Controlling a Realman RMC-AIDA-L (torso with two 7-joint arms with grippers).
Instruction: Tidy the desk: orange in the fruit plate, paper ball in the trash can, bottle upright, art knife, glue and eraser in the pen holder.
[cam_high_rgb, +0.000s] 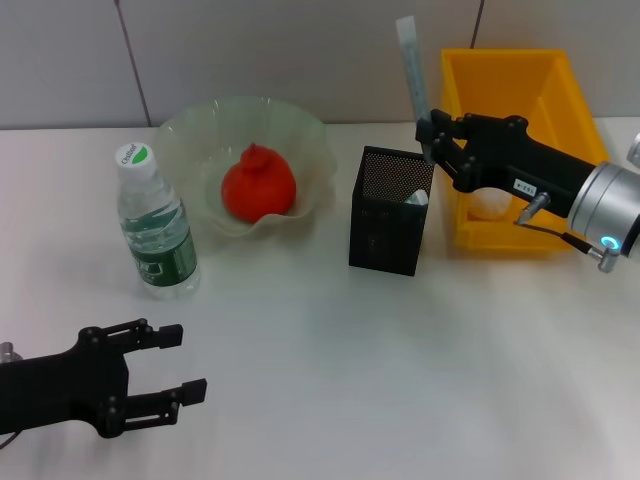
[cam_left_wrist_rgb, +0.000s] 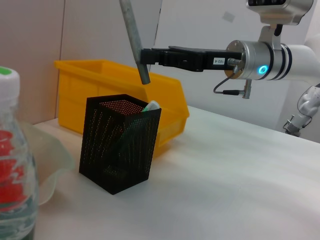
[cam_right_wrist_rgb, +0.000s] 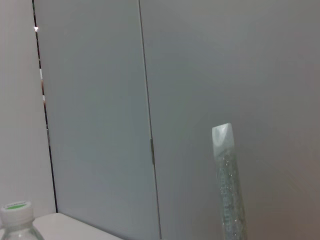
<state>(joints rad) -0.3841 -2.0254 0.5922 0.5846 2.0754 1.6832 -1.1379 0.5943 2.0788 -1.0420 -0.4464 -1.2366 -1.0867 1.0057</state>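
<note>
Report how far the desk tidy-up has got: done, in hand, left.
Done: the orange lies in the fruit plate, the bottle stands upright, a pale ball that looks like the paper ball sits in the yellow bin.
In hand: the right hand holds a long stick above the pen holder, which already holds something.
Left: lowering and releasing it. The left hand waits open.
</note>
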